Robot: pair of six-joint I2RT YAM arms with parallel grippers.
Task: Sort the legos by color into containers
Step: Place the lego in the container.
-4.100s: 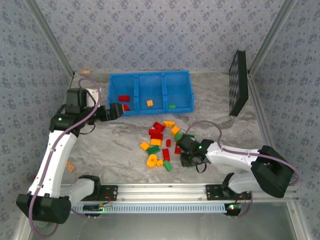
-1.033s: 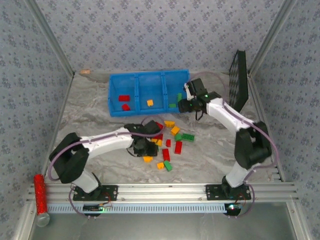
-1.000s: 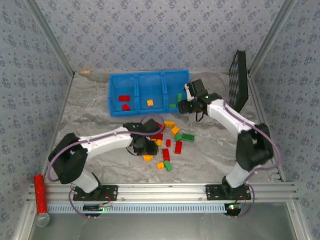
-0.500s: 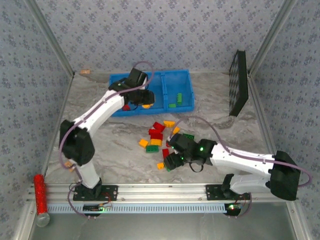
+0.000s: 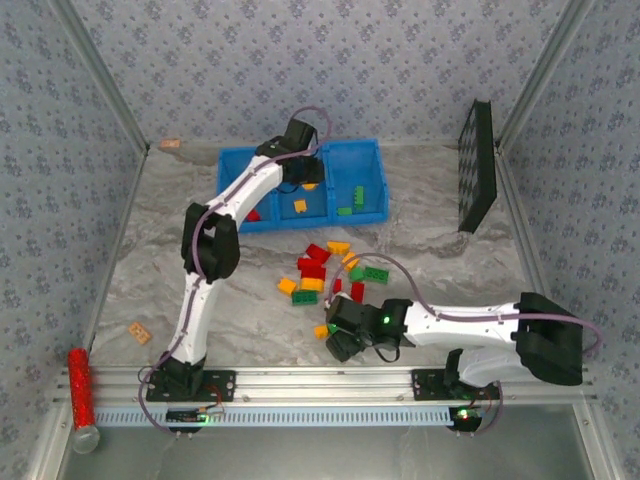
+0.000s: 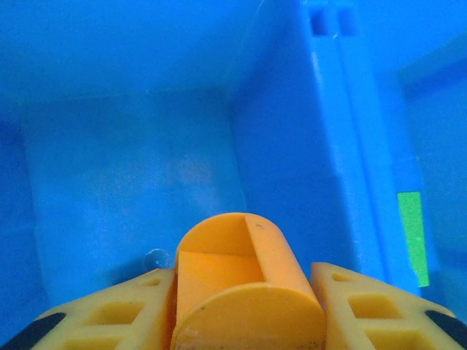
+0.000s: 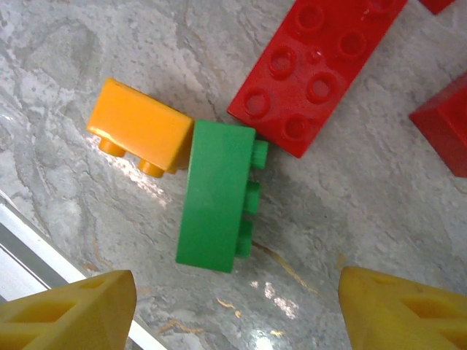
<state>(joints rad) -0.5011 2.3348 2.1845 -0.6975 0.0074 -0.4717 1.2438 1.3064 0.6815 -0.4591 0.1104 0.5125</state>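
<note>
Top external shows few legos [image 5: 322, 262] in the containers [image 5: 352, 148], most loose mid-tabletop [image 5: 150, 250]; left end effector [image 5: 300, 178] holds an orange brick [image 6: 244, 292] over the middle bin, right end effector [image 7: 241, 306] gapes above a green brick [image 7: 217, 197].

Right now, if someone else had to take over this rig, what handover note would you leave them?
The left gripper is shut on a rounded orange lego, down inside the middle bin of the containers, not yet released.
The right gripper is open, hovering over a green lego that lies on the table against an orange lego, next to a red lego.
Done: red pieces in the left bin, an orange piece in the middle, green pieces in the right.
Left: release the held piece, pick the green one, then sort the loose legos in front of the bins.
</note>
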